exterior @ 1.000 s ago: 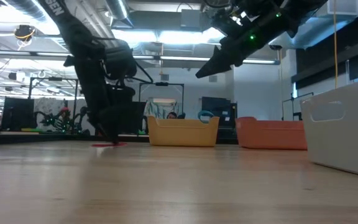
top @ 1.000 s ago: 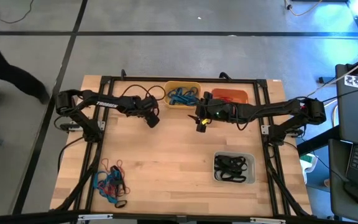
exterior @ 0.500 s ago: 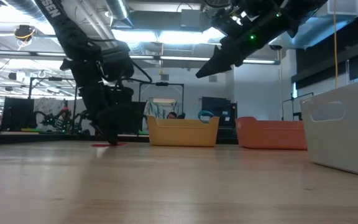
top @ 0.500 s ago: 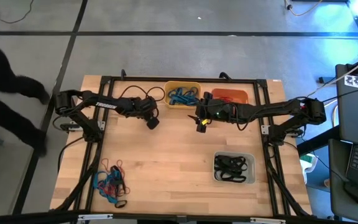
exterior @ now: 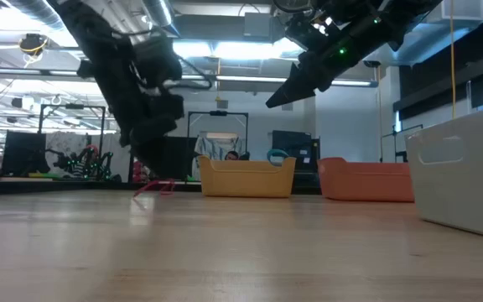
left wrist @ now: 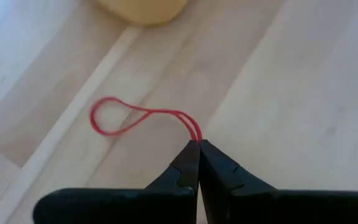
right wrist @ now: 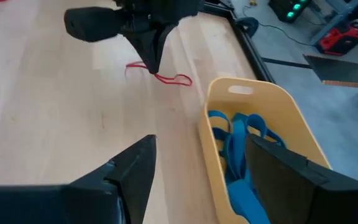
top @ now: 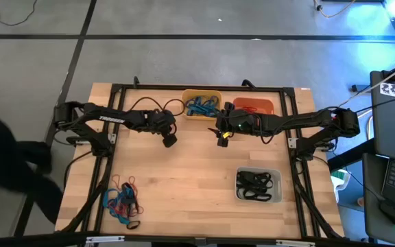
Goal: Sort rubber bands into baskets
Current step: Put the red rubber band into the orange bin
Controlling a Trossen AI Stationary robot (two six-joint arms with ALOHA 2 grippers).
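Rubber bands lie in several places around the yellow basket point(top: 202, 105), which stands at the far edge of the table point(top: 197, 171) and holds a tangle of blue bands point(top: 201, 106). One red rubber band point(left wrist: 143, 118) is pinched partway along between the tips of the left gripper point(left wrist: 199, 144), whose two dark fingers point(left wrist: 185, 165) are pressed fully together; part of the loop stretches away from the fingertips toward the yellow basket and lies on or just above the wood. In the overhead view this left gripper point(top: 171, 139) sits near the basket's left front corner. The right gripper point(top: 221, 139) hangs above the table just in front of the yellow basket's right end, its fingers point(right wrist: 132, 171) spread apart and holding nothing. The orange basket point(top: 254, 107) stands just right of the yellow one. The pale grey basket point(top: 258, 185), with black bands point(top: 255, 184) inside, is well in front of it to the right. A mixed pile of loose bands point(top: 122, 201) lies well in front to the left.
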